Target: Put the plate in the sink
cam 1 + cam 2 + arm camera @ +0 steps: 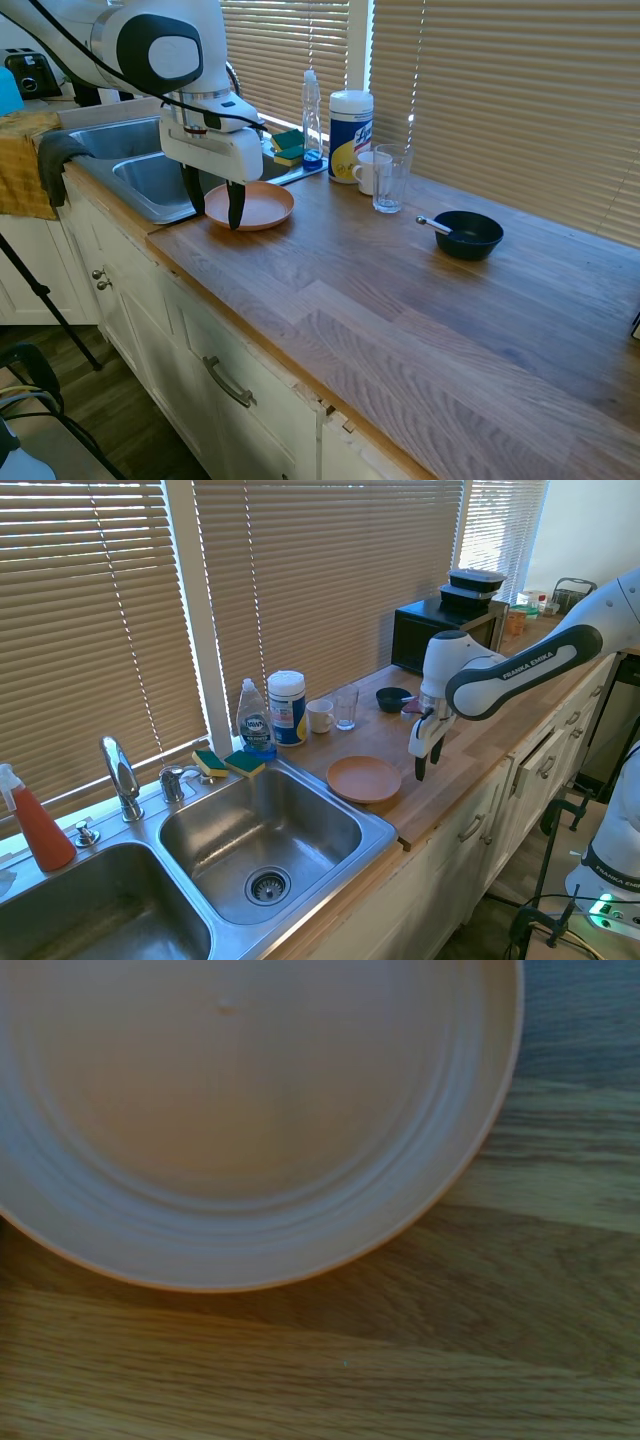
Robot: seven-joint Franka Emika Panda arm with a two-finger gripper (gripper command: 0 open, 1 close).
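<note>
One plate (249,205) in the first exterior view, flat on the wooden counter (400,300) just beside the sink (150,180); gripper (213,205) over its near edge, fingers apart, nothing held, tips low by the rim. Likely trouble: a shallow rim offering little to pinch, so a tip pushing down on the edge could tilt or skid the plate instead of catching it.

From the second exterior view, same plate (364,778) close to the counter's sink-side end, gripper (427,752) on the side away from the basin (262,832). Risk here: a thin-edge grasp slipping in transit, dropping the plate hard onto steel.

In the wrist view, only plate rim (300,1260) and wood grain (420,1360); blurred, so contact impossible to judge. Misjudged height: scraping the counter or closing on air.
</note>
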